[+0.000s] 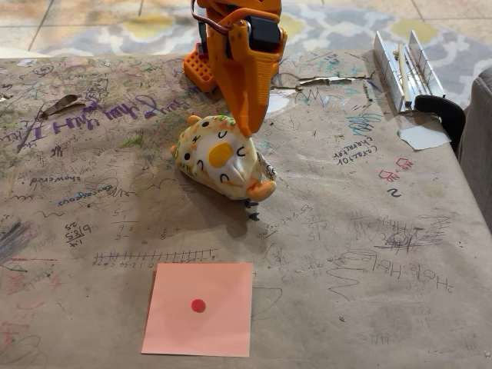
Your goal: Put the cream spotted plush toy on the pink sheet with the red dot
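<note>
While gripper (247,137) seemingly touches plush toy (219,160), pink sheet (199,308) lies apart.

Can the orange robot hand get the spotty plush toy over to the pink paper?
Probably yes. The orange hand is already pressed onto the cream spotted plush toy, and the brown scribbled table between it and the pink paper sheet with the red dot looks bare.

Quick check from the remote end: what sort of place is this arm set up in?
Probably a home or hobby workspace, not a lab. The table is covered in brown paper full of handwritten scribbles, a patterned rug lies on the tiled floor behind it, and the orange arm's hand is working with a plush toy.
</note>
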`<state>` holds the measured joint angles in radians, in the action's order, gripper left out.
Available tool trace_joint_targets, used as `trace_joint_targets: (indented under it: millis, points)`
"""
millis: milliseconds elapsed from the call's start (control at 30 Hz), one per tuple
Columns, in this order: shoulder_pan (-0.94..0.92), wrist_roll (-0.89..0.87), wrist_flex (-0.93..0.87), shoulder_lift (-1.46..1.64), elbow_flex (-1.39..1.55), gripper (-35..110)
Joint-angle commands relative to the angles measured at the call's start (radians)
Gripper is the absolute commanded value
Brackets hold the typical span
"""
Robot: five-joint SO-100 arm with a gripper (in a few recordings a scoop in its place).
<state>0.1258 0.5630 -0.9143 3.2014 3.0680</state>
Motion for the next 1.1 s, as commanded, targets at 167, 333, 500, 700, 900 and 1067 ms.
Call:
trace_joint_targets:
  millis: [167,333,500,700,900,1067]
  points:
    - [-0.054,0.345,-0.301,-0.403,-0.469,9]
    - [-0.137,0.52,-0.407,-0.578,-0.601,27]
    - [-0.212,0.675,-0.476,-0.827,-0.699,31]
    - [-0.253,0.784,-0.383,-1.154,-0.741,34]
    - [-0.278,0.775,-0.255,-1.35,-0.799,32]
    - [-0.262,0.77,-0.143,-1.408,-0.752,0]
